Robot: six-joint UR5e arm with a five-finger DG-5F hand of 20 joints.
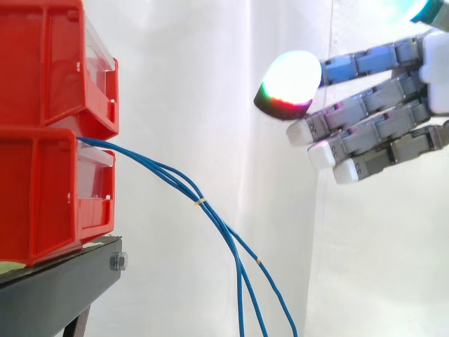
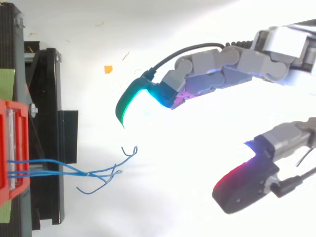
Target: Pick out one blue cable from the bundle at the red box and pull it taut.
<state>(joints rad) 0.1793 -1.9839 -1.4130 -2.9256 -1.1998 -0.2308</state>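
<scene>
Blue cables [image 1: 200,202] leave the stacked red bins [image 1: 42,140] on the black stand [image 1: 56,295] and droop well below the hand [image 1: 436,70], whose fingers [image 1: 365,105] are stretched wide, holding nothing. Tied close together, the strands could all get pinched at once by such broad fingers

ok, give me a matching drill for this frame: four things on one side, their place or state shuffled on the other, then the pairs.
Things
1. blue cables
2. hand
3. red bins
4. black stand

Place or state
A. stacked one on the other
B. open, touching nothing
C. underneath, carrying the bins
D. hanging slack from the bins

Pairs: 1-D, 2-B, 3-A, 4-C
</scene>
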